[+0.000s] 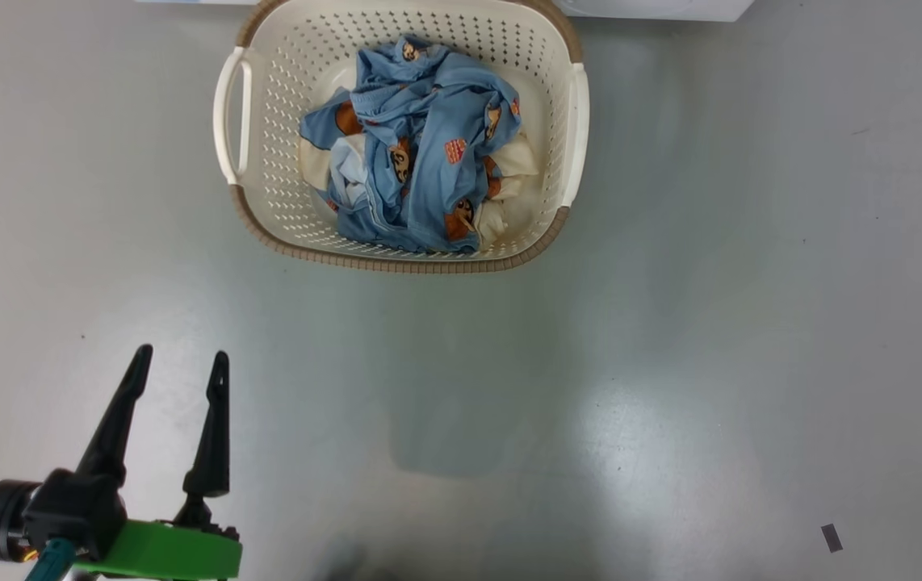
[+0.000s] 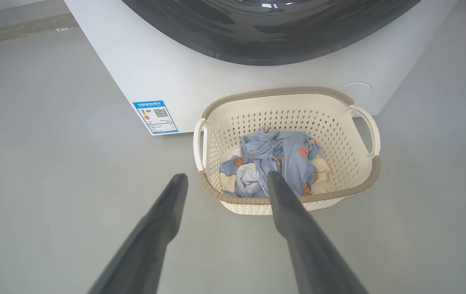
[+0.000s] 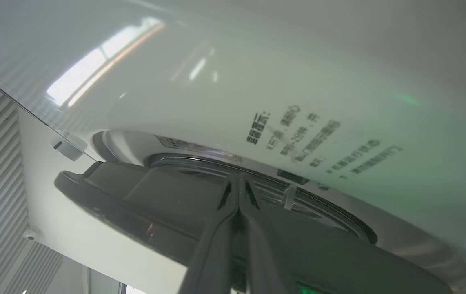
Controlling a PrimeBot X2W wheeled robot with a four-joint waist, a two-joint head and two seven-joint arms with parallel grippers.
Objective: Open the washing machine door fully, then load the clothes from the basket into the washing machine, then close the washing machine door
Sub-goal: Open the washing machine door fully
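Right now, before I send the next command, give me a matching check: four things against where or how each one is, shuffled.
Things:
1. left gripper
2. right gripper
3. clothes
4. basket

States:
A. heaped inside the basket
B. jaws shut, tips at the washing machine door
C. on the floor, in front of the washing machine
D. jaws open, over bare floor

Pairs: 1-D, 2-B, 3-A, 4-C
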